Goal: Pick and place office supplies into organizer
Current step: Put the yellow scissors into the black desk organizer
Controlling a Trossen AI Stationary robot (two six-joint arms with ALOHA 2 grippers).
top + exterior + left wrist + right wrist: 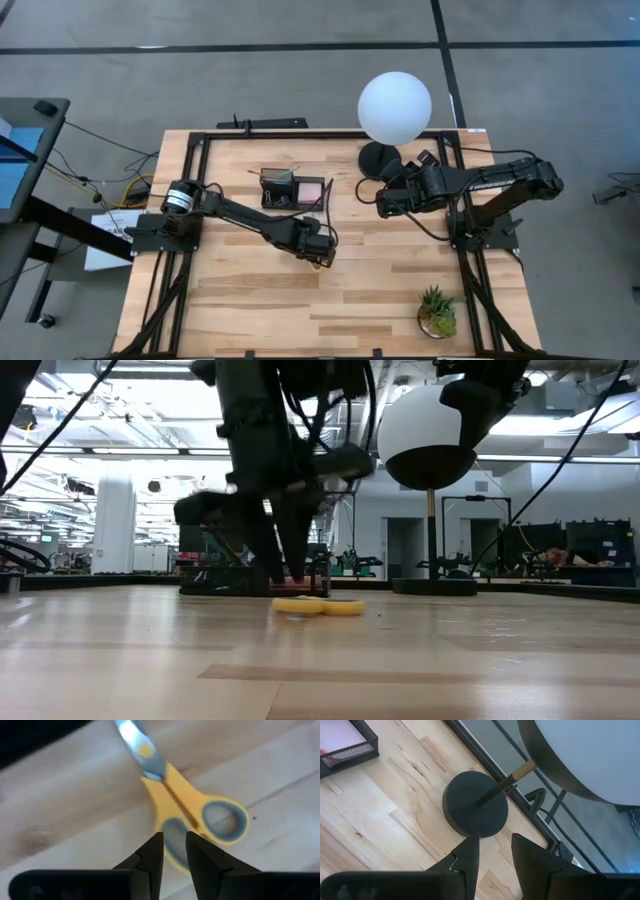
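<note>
The yellow-handled scissors (185,805) lie flat on the wood table, blades shut; in the low view the scissors (320,605) rest near the table's middle. My left gripper (174,851) stands over them, pointing down, and is partly open over one handle loop; in the high view my left gripper (322,252) hides them. The black organizer (292,188) sits farther back with a pink pad (313,190) in its tray. My right gripper (383,206) hovers narrowly open beside the lamp base (476,804), holding nothing. My left gripper is over one yellow handle loop (172,822) with its two fingers parted, coming from above and pointing down. One finger (150,855) covers the inside of that loop. The scissors lie flat on the table, not lifted.
A white globe lamp (395,107) on a black base (378,157) stands at the far right, close to my right gripper. A small green potted plant (437,312) sits near the right near corner. A black frame rail (200,140) borders the table. Bare wood (240,300) stretches across the near half.
</note>
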